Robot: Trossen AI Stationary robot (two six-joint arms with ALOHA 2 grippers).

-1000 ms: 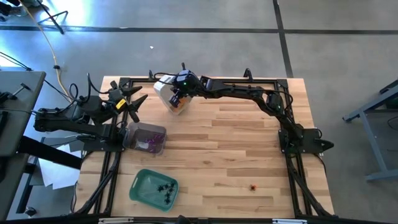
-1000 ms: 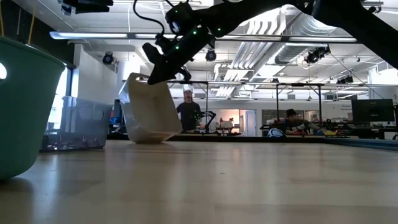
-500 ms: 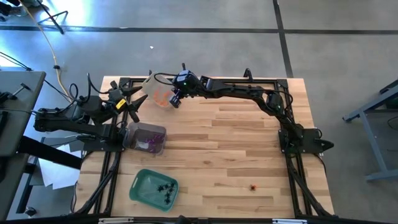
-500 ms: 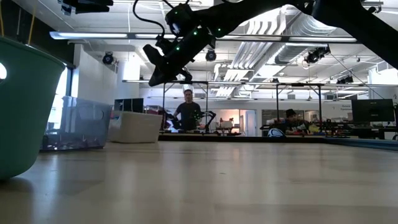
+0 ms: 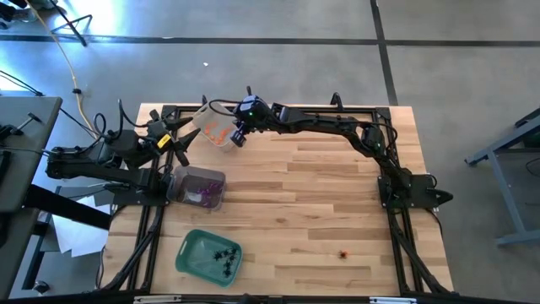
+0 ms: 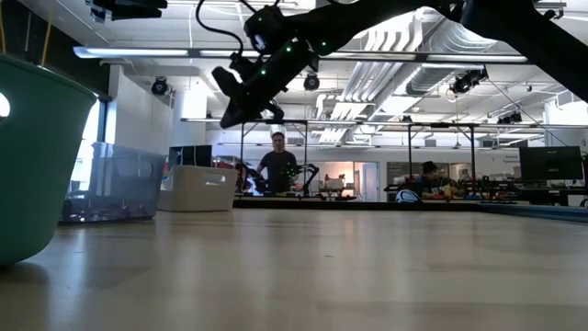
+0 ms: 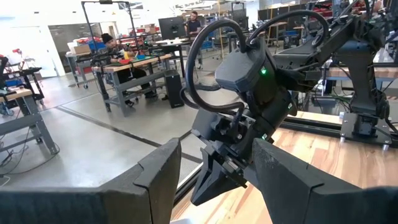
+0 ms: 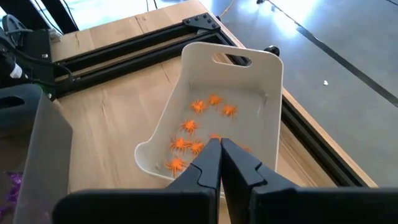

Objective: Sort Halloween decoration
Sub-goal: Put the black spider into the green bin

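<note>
Several orange trinkets [image 8: 193,134] lay scattered in the white tray [image 8: 267,87], which sat flat on the bench [image 5: 337,203] at its far edge, near the left corner. A second before, that tray had been tipped up on one edge under the right tool [image 8: 221,163]; half a second later it was down flat, and it stayed so. The right tool hovered just above the tray with its fingers pressed together and nothing between them. By that reading, the tray had been released and set down, and the orange lot looked sorted apart from one piece.

The tray's long axis ran from the bench's far edge inward, its handle slot [image 8: 231,60] towards the frame rail. The trinkets themselves were too small to tell which way each pointed.

Nearer, the clear tray [image 5: 201,187] held purple trinkets [image 5: 199,195], and the green tray [image 5: 209,257] by the near edge held black spiders [image 5: 223,256]. One small orange piece [image 5: 343,253] lay alone on the bare bench, well apart from all three trays; it probably still had to be fetched.

The left tool [image 5: 175,140] waited off the bench's left side, its fingers partly open and empty, aimed at the right arm.
</note>
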